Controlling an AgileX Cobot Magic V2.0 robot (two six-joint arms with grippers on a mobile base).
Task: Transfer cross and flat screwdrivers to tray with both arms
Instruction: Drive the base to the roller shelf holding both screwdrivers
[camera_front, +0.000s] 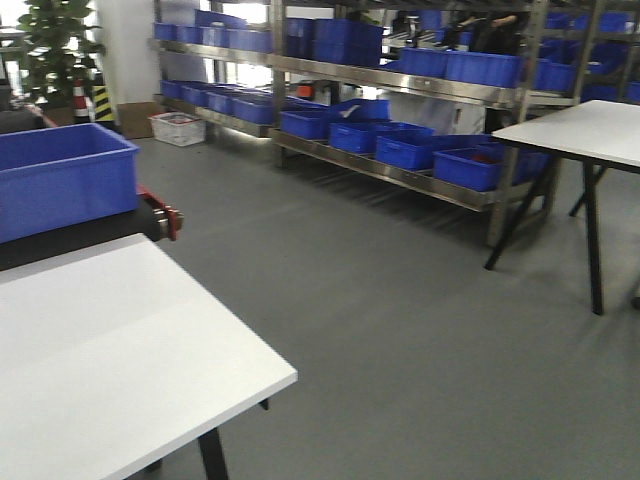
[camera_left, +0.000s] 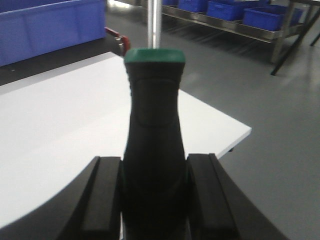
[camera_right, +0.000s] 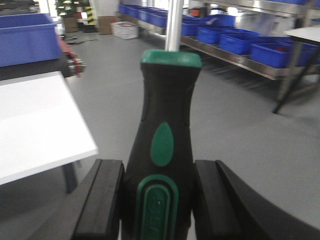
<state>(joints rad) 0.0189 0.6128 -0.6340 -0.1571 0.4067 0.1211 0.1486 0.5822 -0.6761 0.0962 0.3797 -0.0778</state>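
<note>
— Where were the drivers at that moment?
— Both in hand. My left gripper (camera_left: 155, 172) was clamped on the handle of one screwdriver (camera_left: 152, 120), shaft pointing away from the wrist, out over the table (camera_left: 60, 115). My right gripper (camera_right: 157, 175) squeezed the other screwdriver (camera_right: 167, 110) the same way, but that one hung over the floor (camera_right: 235, 125), off the table's edge.
— Why by the handle?
— It was the fat part. I judged it safer against slipping than the thin shaft.
— Cross or flat?
— Couldn't tell; both tips ran out of frame.
— And the tray?
— In no view. The front camera gave me only the table, a bin (camera_front: 60, 180) and shelves (camera_front: 400, 90). I reckoned the drop wasn't made yet.
</note>
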